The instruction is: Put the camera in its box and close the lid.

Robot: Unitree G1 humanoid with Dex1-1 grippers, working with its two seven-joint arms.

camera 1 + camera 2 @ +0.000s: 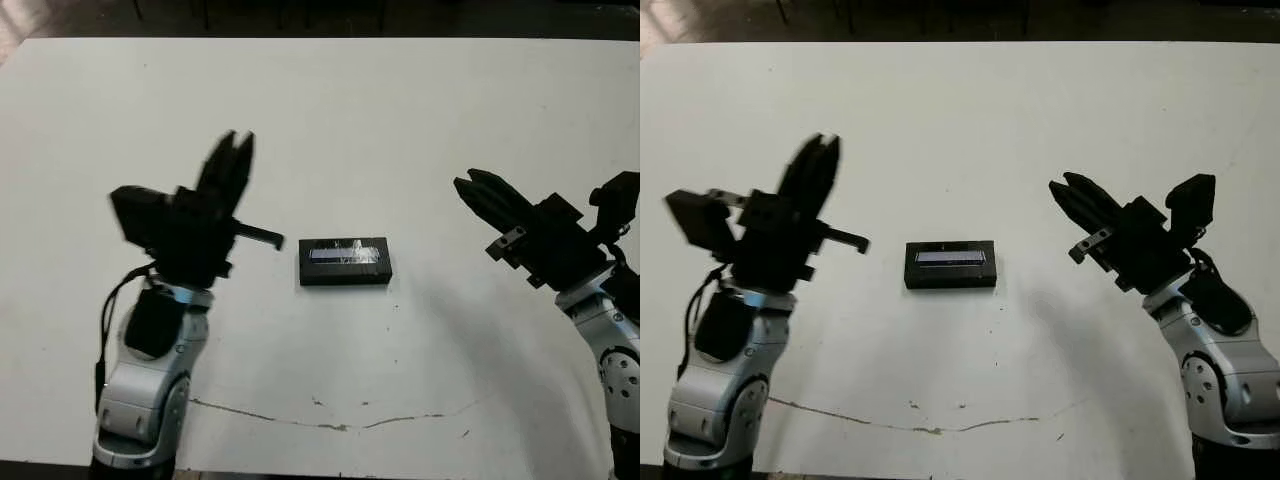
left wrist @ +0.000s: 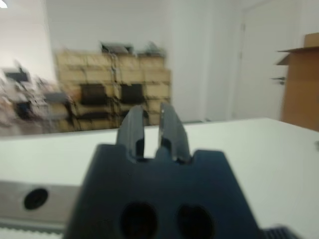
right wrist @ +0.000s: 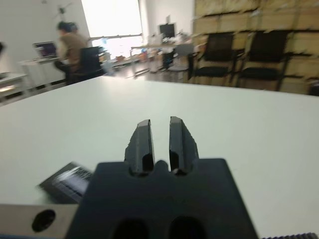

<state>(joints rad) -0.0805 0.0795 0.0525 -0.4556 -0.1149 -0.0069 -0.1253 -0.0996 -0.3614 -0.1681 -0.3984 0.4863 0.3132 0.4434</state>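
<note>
while both arms are up in the air, the lid (image 1: 344, 259) sits on the box in the middle of the white table (image 1: 400, 120), with its shiny grey strip facing up. the box under it shows only as a dark edge, and the camera cannot be seen anywhere. the left gripper (image 1: 232, 160) is at the left of the head picture, raised and blurry, well apart from the lid. its own wrist picture shows what the head pictures do not: its two fingers (image 2: 133, 130) are close together with a thin gap and hold nothing. the right gripper (image 1: 1072, 197) is at the right, also well apart from the lid. its fingers (image 3: 142, 142) are nearly together too, and empty. only the right wrist picture shows the lid (image 3: 66, 182) low at the left, blurry, and a person (image 3: 67, 44) sitting far behind at a desk.
</note>
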